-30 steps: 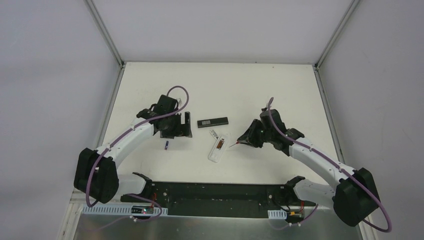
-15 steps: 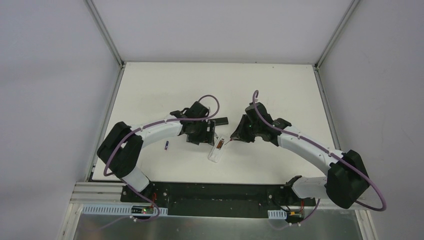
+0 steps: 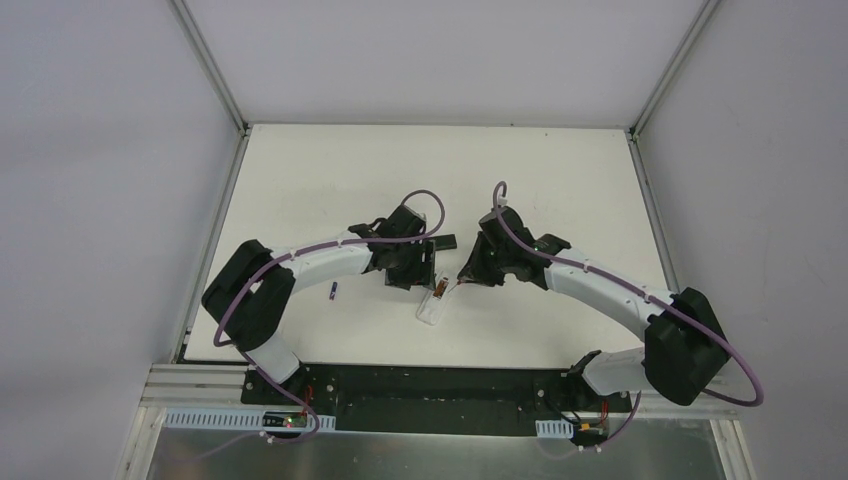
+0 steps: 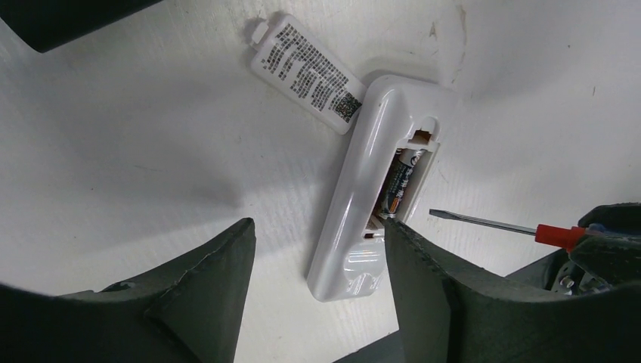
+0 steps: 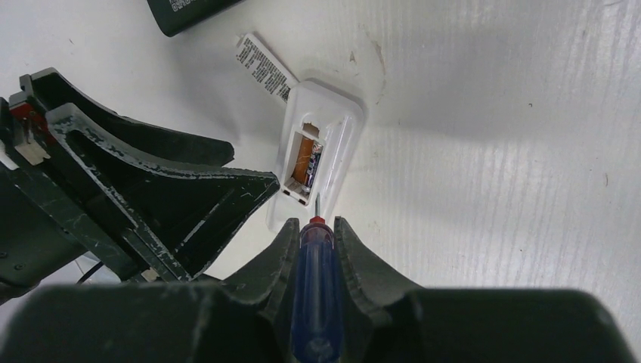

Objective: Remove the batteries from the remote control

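Observation:
The white remote control (image 4: 349, 198) lies face down with its battery bay open, and one of the batteries (image 4: 398, 187), orange and dark, sits in the bay (image 5: 306, 162). My left gripper (image 4: 319, 225) is open and straddles the remote's near end; its right finger is close to the edge and its left finger is apart from it. My right gripper (image 5: 314, 223) is shut on a blue-handled screwdriver (image 5: 316, 291), whose tip (image 5: 317, 201) sits at the bay's end. From above, both grippers (image 3: 420, 275) (image 3: 468, 272) flank the remote (image 3: 431, 305).
The remote's white labelled cover (image 4: 306, 72) lies loose just beyond it. A black remote (image 5: 189, 11) lies farther back (image 3: 445, 241). One small blue battery (image 3: 334, 292) lies on the table on the near side of the left forearm. A black rail runs along the near edge.
My left arm has swung right from near the loose blue battery to the white remote, and its jaws have narrowed. My right gripper has shifted left with the screwdriver toward the open bay.

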Controlling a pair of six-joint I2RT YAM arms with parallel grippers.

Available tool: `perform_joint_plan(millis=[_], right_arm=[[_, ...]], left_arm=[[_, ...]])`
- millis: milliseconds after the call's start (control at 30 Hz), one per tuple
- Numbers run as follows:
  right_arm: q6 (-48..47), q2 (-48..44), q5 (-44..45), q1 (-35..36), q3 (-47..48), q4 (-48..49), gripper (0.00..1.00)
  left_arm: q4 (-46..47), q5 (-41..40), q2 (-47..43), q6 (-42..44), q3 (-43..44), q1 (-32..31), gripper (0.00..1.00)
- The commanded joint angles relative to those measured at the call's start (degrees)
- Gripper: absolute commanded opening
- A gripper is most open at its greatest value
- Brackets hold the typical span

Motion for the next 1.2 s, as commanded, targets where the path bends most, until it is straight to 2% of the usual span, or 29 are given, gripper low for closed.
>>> perform_joint_plan(millis=[0, 333, 967, 1167], right_arm=[[0.8, 0.3, 1.8, 0.7, 2.8, 0.2, 0.0], [1.2, 2.5, 1.8, 1.2, 4.0, 1.4, 0.0], [-2.0, 8.8, 9.6, 5.6, 7.9, -4.5, 0.0], [-0.6, 8.6, 9.0, 6.0, 4.4, -1.5, 0.0]], left_arm=[[1.4, -0.6, -0.1, -1.7, -1.9, -1.1, 0.61], [2.6, -1.0, -1.8, -2.8, -4.5, -1.6, 0.56], [4.1, -0.2, -3.3, -2.7, -5.8, -1.9, 0.54], [4.3, -0.3, -3.0, -2.7, -5.8, -2.0, 0.51]])
